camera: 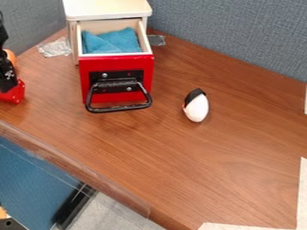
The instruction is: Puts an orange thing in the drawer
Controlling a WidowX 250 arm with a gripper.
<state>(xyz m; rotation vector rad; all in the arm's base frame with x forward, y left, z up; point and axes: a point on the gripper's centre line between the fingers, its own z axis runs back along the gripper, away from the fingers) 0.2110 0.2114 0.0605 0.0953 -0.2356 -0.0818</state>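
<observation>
The black gripper [7, 74] is cut off by the left edge of the view, low over the table and left of the drawer. Just behind it, partly hidden, is an orange thing [10, 57]. A red piece [14, 93] shows at the gripper's lower end; whether it is held there is unclear. The drawer [116, 63] stands pulled out of its white cabinet, with a red front and a black handle. Inside it lies a crumpled blue cloth [112, 41].
On the wooden table [174, 166], a white egg-shaped object [196, 108] with a black end lies right of the drawer. Clear crumpled tape [55, 47] sits left of the cabinet. Blue-grey partitions [234, 31] stand behind; the table's front edge runs along the lower left.
</observation>
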